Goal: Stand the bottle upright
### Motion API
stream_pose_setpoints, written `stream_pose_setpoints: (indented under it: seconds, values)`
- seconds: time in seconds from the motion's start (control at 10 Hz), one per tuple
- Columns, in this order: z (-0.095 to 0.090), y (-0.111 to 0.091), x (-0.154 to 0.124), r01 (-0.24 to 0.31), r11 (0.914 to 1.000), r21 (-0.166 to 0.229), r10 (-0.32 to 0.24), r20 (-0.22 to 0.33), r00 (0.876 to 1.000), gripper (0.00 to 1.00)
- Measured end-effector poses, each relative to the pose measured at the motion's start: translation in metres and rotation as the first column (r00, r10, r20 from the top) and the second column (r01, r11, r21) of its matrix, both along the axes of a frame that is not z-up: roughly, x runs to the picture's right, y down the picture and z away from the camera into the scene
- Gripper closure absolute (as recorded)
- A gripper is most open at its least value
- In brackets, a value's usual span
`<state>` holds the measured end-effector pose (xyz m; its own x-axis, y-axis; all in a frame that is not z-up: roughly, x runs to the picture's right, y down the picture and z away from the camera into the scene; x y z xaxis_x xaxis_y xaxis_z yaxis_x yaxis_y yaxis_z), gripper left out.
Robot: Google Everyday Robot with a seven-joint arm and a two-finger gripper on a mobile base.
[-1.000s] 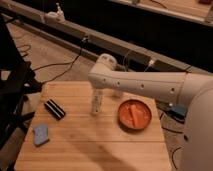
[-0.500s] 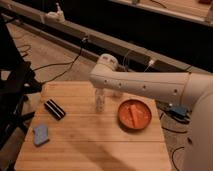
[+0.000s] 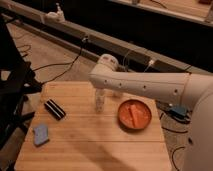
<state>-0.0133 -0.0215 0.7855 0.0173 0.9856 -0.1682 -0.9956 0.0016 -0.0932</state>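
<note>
Plainly, in the camera view the bottle [image 3: 99,101] stands upright near the middle of the wooden table [image 3: 90,145], left of the orange plate [image 3: 134,114]. Directly above it sits the gripper [image 3: 99,93], at the arm's [image 3: 145,86] end, though whether its fingers are clasping the bottle cannot be told. A black block [image 3: 54,109] and a blue sponge [image 3: 40,134] lie further left.

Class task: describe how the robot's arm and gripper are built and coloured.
The arm is a thick, smooth white tube with a rounded joint at its end and a row of small dark dots along its side. The gripper sits under that joint, above the table, mostly hidden.
</note>
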Motion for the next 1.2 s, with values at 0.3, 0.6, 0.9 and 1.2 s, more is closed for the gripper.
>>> stream_pose_setpoints:
  seconds: [0.3,0.6,0.9,1.2]
  values:
    - [0.0000,0.0001,0.0001,0.000,1.0000,0.000,0.000,0.000,1.000,0.88]
    - [0.0001,0.0001,0.0003,0.001,1.0000,0.000,-0.001,0.000,1.000,0.88]
    - [0.0005,0.0001,0.0041,0.021,0.9998,-0.004,-0.021,-0.026,0.999,0.77]
    - [0.0010,-0.0012,0.0066,0.029,0.9996,-0.008,-0.029,-0.055,0.998,0.48]
